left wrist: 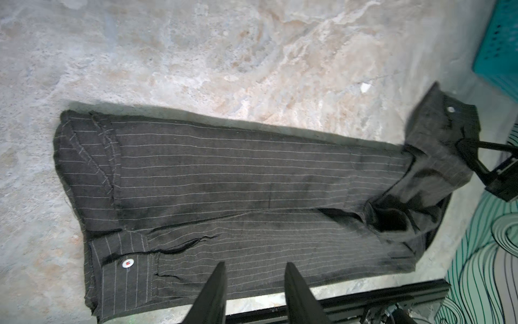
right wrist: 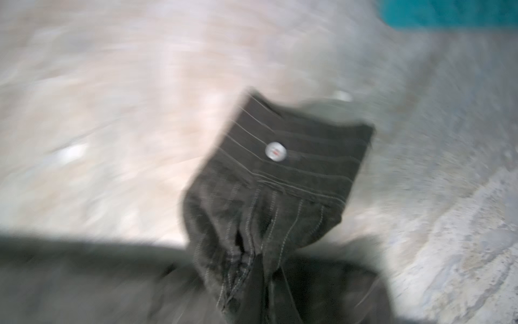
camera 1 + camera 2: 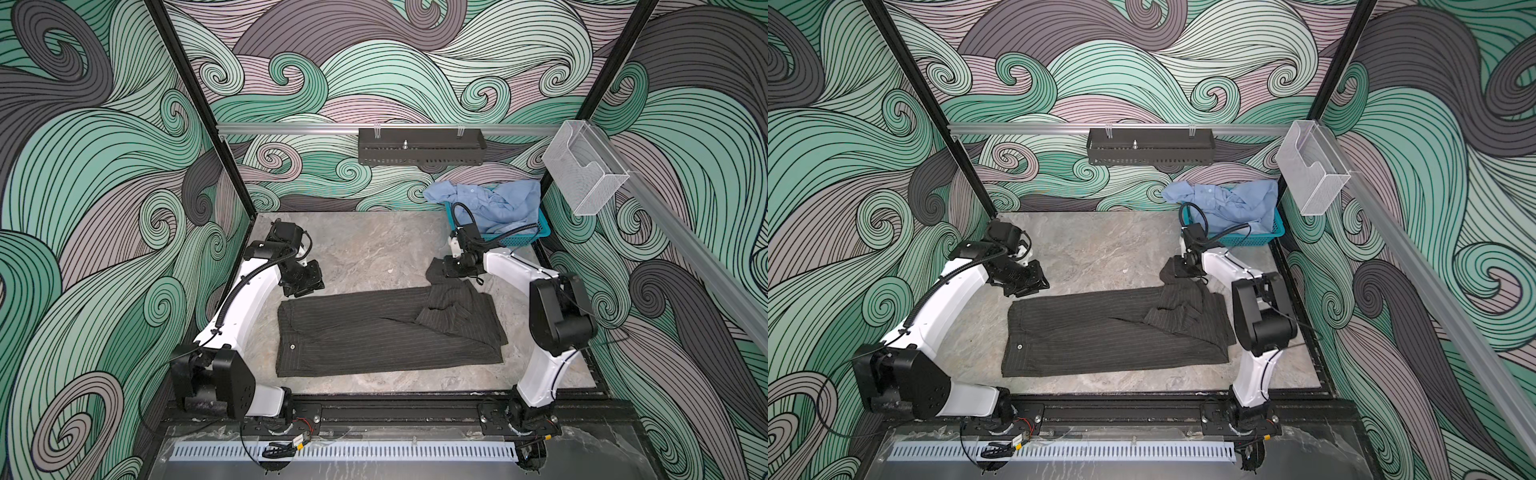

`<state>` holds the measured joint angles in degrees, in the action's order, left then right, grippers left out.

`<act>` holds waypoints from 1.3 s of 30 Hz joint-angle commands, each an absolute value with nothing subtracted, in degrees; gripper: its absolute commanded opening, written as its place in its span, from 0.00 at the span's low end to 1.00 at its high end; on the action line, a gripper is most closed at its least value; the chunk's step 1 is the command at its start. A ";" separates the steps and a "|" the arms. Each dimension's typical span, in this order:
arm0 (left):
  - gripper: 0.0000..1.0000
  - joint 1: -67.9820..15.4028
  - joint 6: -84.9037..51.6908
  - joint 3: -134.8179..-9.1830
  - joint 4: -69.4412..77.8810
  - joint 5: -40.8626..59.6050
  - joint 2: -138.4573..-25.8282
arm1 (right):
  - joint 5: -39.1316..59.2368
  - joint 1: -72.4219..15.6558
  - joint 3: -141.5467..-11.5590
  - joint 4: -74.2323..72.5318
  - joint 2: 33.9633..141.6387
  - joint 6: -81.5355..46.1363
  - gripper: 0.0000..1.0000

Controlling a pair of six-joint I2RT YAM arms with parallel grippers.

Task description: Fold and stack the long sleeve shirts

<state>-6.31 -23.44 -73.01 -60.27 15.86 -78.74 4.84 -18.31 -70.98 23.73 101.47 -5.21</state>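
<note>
Gripping the cuffed sleeve end of the dark charcoal pinstriped cloth shirt (image 3: 374, 332) (image 3: 1108, 332) (image 1: 252, 182), the right end effector (image 3: 444, 269) (image 3: 1177, 270) (image 1: 466, 147) has its jaws clamped together on the fabric. It holds that cuff (image 2: 294, 168) raised off the grey marble-patterned surface (image 3: 365, 249) (image 3: 1092, 245), at the far right end of the garment. A round white button (image 2: 275, 151) (image 1: 450, 109) shows on the lifted cuff; the right wrist view is blurred, so finer detail of the pinch cannot be made out.

The rest of the charcoal shirt lies flat in the middle of the surface as a long band running left to right. Its right end is rumpled where the sleeve rises from it. A second white button (image 3: 292, 346) (image 3: 1020, 345) (image 1: 126, 263) sits near its near left corner.

The left end effector (image 3: 302, 290) (image 3: 1022, 289) (image 1: 255, 266) hangs over the far left corner of the charcoal shirt. Its two dark fingers (image 1: 218, 294) stand partly apart with nothing between them, clear of the cloth.

In both top views a plain light blue collared cloth shirt (image 3: 494, 203) (image 3: 1229, 203) is heaped, crumpled, in a teal plastic mesh basket (image 3: 536, 232) (image 3: 1273, 232) (image 1: 499, 42) in the far right corner. It spills over the basket's far and left rim, well apart from the charcoal shirt.
</note>
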 commanded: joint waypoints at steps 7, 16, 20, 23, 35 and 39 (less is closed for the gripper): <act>0.49 -10.86 -20.19 -55.70 -35.60 30.90 -62.53 | 26.72 -29.64 -52.14 12.10 75.68 22.04 0.00; 0.65 -19.49 -24.59 -40.58 -15.60 34.54 -53.42 | 40.83 -33.19 -49.01 24.05 67.28 33.99 0.00; 0.68 -24.20 -26.39 -38.13 -10.87 34.89 -55.65 | 44.29 -33.63 -48.13 28.15 64.35 39.51 0.00; 0.69 -27.22 -24.97 -38.21 -7.92 34.98 -56.69 | 44.32 -34.24 -47.47 31.99 62.21 44.76 0.00; 0.75 -37.72 -11.21 -36.48 -0.26 43.51 -54.20 | 34.17 -42.50 -48.43 43.77 53.09 60.42 0.00; 0.83 -42.09 -6.86 -36.57 -0.41 43.92 -53.91 | 31.02 -46.31 -47.34 44.30 50.71 61.49 0.00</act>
<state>-39.77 -12.40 -36.69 -2.55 40.97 -54.85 34.37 -44.56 -48.05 41.80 51.99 58.59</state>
